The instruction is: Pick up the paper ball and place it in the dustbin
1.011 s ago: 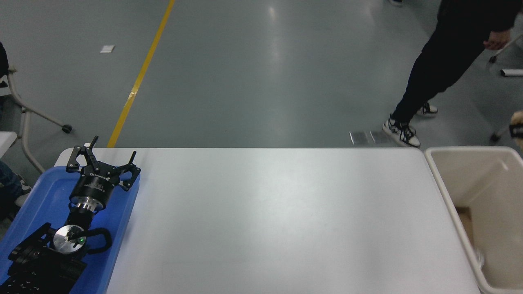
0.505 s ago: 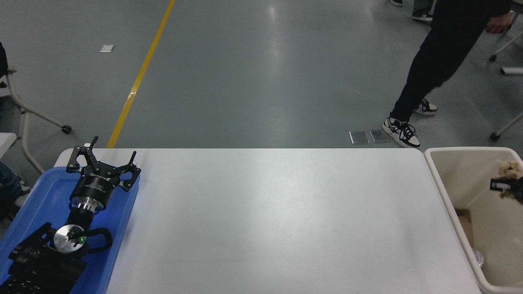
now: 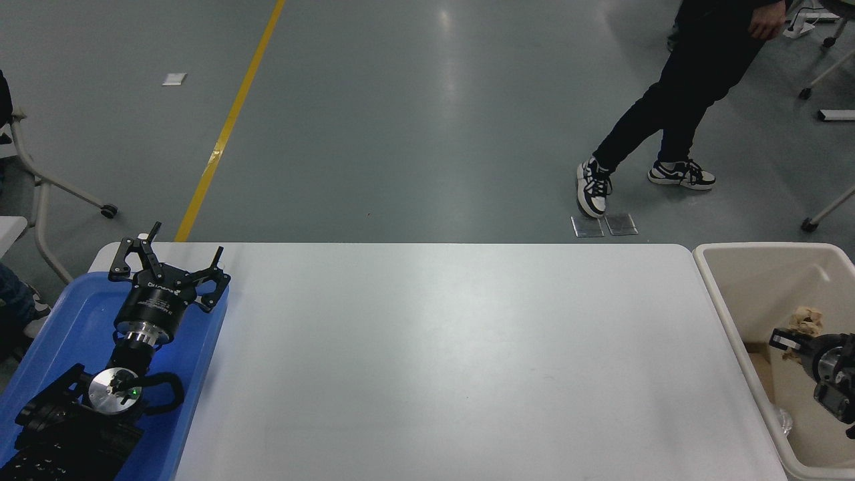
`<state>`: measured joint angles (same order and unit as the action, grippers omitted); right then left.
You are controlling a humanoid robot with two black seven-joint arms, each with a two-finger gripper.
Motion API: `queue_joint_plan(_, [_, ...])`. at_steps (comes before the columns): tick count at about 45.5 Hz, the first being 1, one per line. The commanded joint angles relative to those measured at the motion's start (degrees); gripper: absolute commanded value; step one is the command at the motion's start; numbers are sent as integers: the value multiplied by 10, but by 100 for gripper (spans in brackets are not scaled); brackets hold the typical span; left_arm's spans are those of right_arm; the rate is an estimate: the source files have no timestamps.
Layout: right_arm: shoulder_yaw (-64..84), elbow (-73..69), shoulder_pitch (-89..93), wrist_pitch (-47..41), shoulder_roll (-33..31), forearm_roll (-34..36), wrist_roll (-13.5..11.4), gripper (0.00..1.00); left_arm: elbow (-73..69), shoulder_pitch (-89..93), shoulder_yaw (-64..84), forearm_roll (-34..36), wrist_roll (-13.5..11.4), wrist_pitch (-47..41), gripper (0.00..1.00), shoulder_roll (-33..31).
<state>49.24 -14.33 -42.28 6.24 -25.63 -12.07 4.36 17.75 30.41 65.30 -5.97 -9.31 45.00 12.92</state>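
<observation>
The tan paper ball (image 3: 804, 319) is in my right gripper (image 3: 789, 339), which comes in from the right edge and is shut on it. Gripper and ball hang inside the mouth of the cream-white dustbin (image 3: 761, 246), which stands against the right end of the white table (image 3: 441, 354). The ball is above the bin's floor, near its middle. Part of the ball is hidden by the gripper's black fingers. My left gripper (image 3: 168, 262) is parked at the lower left with its fingers spread open, over a blue tray (image 3: 200, 347).
A person (image 3: 668, 100) in black clothes and black-and-white shoes walks on the grey floor beyond the table's far right corner. A chair frame on castors (image 3: 60, 190) stands at the far left. A yellow floor line (image 3: 227, 127) runs to the table's far left.
My right gripper has come in from the right edge with the paper ball and moved down and left into the dustbin's mouth. The person has stepped left. The left arm has not moved.
</observation>
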Motion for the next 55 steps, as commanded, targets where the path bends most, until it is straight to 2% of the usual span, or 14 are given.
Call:
queue_joint_plan(1, [-5, 13, 6, -2, 4, 10, 0, 100, 0, 0, 0, 0, 0, 0, 99, 0])
queue_joint_plan(18, [-1, -8, -16, -18, 17, 4, 0, 100, 0, 0, 0, 0, 0, 0, 99, 0])
queue_joint_plan(25, [20, -76, -66, -18, 6, 0, 0, 100, 0, 0, 0, 0, 0, 0, 99, 0])
queue_joint_plan(33, [118, -181, -168, -40, -20, -8, 0, 100, 0, 1, -1, 1, 2, 0, 99, 0])
queue_joint_plan(42, [172, -340, -321, -91, -34, -8, 1, 100, 0, 1, -1, 1, 2, 0, 99, 0])
queue_joint_plan(49, [194, -422, -428, -207, -24, -8, 2, 100, 0, 1, -1, 1, 2, 0, 99, 0])
queue_joint_plan(55, [187, -484, -498, -255, -4, -8, 4, 100, 0, 1, -1, 1, 3, 0, 99, 0])
